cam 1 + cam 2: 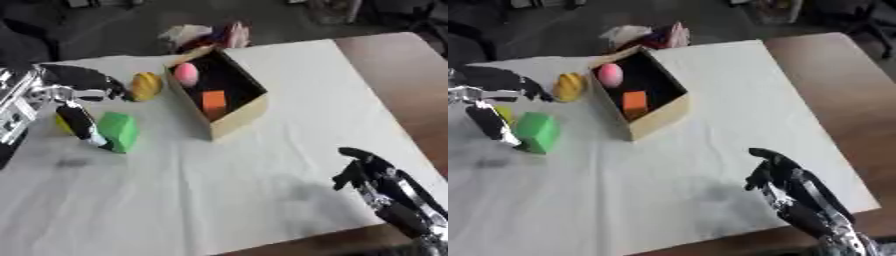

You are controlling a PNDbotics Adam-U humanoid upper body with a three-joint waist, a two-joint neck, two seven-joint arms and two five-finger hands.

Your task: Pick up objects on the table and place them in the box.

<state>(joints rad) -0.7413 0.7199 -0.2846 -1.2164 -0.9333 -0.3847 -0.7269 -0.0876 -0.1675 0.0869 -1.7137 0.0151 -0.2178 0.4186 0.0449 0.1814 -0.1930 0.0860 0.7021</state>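
The robot's left hand point(74, 102), fingers spread and holding nothing, reaches beside the green block point(120, 131) left of the box point(238, 119) — next, close on it; right hand point(367, 175) idles, relaxed.

no readable text, labels or numbers anywhere

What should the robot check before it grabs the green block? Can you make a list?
1. Left hand near the green block: ok, thumb beside it, fingers spread.
2. Block gripped: not ok, not yet held.
3. Room in the box: ok, pink ball and orange block leave space.
4. Yellow object out of the way: ok, sits apart.
5. Something yellow behind the thumb: cannot tell what.
6. Right hand clear: ok, idle at lower right.
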